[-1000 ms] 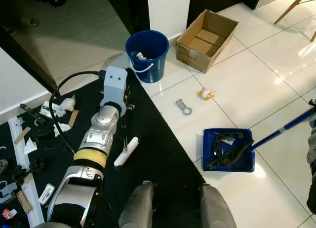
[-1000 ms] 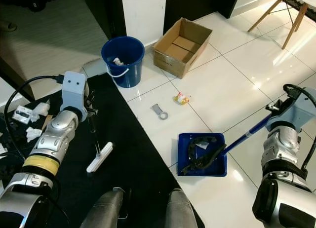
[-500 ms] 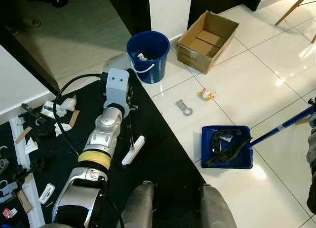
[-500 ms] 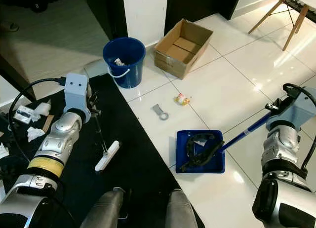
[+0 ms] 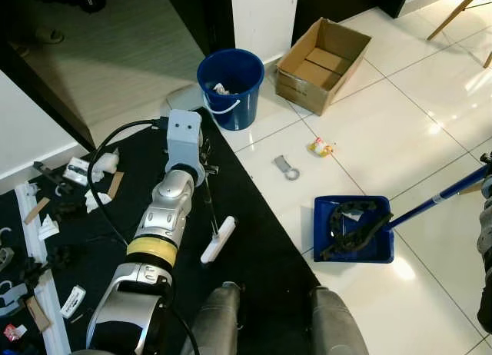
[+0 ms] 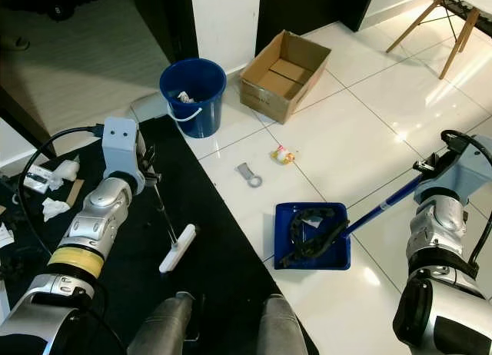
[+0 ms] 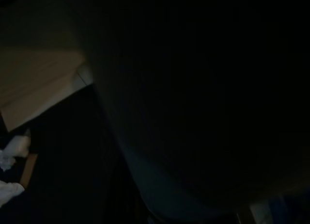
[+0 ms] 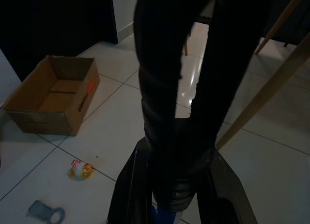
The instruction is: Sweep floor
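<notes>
Left pincer (image 6: 151, 177) grips thin handle of my small brush (image 6: 177, 248); white brush head rests on black mat (image 6: 223, 240). Right pincer (image 6: 430, 169) clamps blue handle of dustpan (image 6: 314, 236), which sits flat on white tile floor (image 6: 361, 124) holding black debris. Yellow wrapper (image 6: 282, 154) and grey metal piece (image 6: 249, 174) lie between dustpan and blue bucket (image 6: 193, 96). Cardboard box (image 6: 284, 73) stands beside bucket.

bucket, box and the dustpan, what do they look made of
The bucket looks like moulded blue plastic, smooth with a faint sheen and a white handle. The box looks like plain brown cardboard, matte, open at the top. The dustpan looks like glossy blue plastic; its long handle's material I cannot tell. All rest on shiny white floor tiles, probably glazed ceramic.
</notes>
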Available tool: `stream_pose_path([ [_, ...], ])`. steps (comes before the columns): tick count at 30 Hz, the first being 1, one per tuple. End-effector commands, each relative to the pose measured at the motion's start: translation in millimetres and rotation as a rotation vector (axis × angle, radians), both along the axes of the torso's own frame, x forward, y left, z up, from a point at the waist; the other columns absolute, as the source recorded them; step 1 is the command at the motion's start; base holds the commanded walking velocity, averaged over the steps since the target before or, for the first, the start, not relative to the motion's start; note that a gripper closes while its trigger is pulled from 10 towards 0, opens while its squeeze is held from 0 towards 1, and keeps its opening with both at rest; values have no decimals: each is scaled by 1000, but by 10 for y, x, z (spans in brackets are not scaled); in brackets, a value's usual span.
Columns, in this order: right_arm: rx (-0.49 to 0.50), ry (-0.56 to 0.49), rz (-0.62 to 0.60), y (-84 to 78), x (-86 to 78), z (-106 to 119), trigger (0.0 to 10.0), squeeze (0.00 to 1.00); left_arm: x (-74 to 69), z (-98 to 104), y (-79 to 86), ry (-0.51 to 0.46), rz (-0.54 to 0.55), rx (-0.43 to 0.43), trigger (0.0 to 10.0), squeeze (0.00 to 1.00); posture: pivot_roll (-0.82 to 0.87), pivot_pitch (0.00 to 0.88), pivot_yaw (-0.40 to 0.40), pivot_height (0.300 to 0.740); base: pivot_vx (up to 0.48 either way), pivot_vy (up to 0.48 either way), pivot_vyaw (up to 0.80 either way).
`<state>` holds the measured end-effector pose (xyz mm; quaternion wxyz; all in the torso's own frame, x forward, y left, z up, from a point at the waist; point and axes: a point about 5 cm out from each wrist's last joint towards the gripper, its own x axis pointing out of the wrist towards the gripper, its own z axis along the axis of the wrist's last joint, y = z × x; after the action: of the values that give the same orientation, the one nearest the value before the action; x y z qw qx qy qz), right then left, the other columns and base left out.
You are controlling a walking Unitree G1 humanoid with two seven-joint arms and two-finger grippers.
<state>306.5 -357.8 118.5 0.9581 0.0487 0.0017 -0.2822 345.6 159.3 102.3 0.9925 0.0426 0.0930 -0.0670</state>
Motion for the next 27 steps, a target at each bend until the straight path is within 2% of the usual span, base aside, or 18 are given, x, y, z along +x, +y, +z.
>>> stream_pose_path([
  [1,-15,-48,-19,-43,-4,86,10000,0,-15,-29,-34,10,-15,-9,10000,0,11,106,23,740,285,0,0],
  [18,-12,-54,-27,-51,-12,86,10000,0,-17,2,-50,-10,-29,-30,10000,0,10,103,24,740,435,0,0],
  [27,13,-55,-15,29,-13,0,10000,0,-13,15,-71,-18,-30,-39,10000,0,12,99,26,740,449,0,0],
])
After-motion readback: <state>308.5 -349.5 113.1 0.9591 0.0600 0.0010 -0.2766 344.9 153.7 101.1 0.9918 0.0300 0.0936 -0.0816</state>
